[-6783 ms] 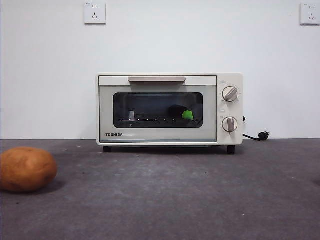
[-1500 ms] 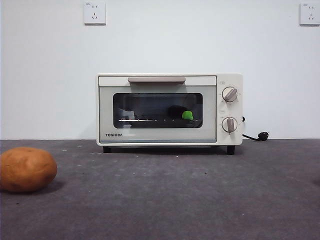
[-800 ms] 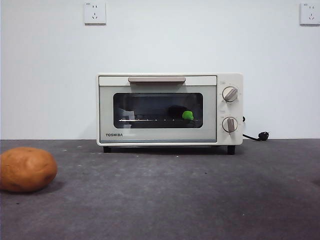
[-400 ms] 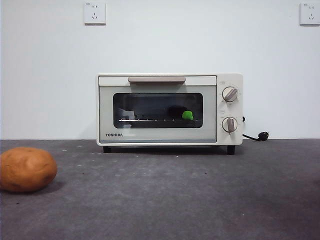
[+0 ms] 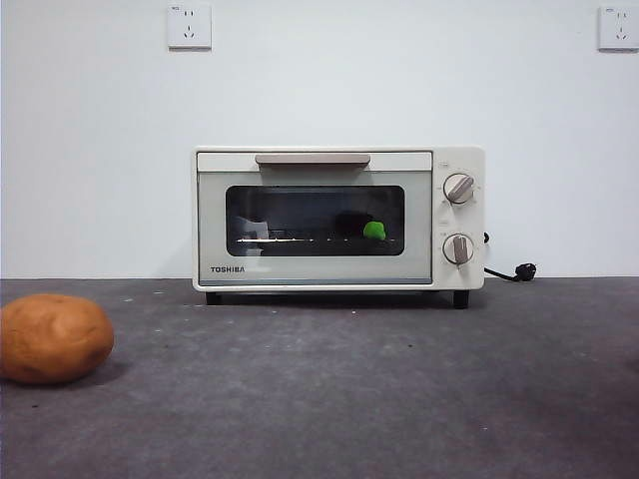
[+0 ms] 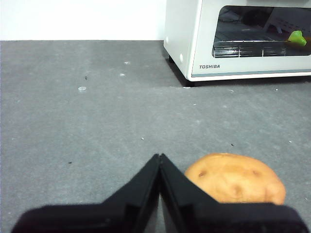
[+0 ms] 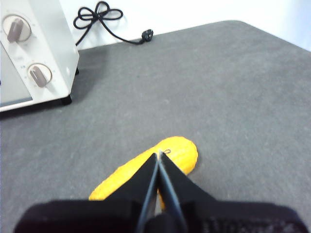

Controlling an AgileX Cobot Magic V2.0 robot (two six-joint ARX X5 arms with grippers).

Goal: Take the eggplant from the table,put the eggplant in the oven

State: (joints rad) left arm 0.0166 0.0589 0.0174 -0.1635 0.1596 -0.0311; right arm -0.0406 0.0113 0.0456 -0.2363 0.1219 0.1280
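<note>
Eggplant (image 5: pixel 361 227): you could see it inside the oven (image 5: pixel 337 218), lying on the wire rack (image 5: pixel 300 239) behind the dark glass, toward the knob side; its green stem cap (image 5: pixel 374 231) showed plainly, the purple body only dimly.
Oven: its door was closed, the beige handle (image 5: pixel 313 159) along the top edge, and it stood at the back of the worktop (image 5: pixel 379 389) against the white wall.
Left end effector (image 6: pixel 159 158): clenched on nothing, its two black jaws pressed tip to tip, held low over the worktop just beside the potato (image 6: pixel 235 178) and not touching it (the oven stood well beyond).
Right end effector (image 7: pixel 158 156): also clenched and empty, jaws meeting at a point above a yellow elongated object (image 7: pixel 150 174) lying on the worktop; you could not tell from the wrist view whether the tips touched it.
Potato: it sat at the worktop's near left edge in the front view, well apart from the oven.
Power cord (image 7: pixel 107 22): it lay coiled behind the oven on the knob side.
</note>
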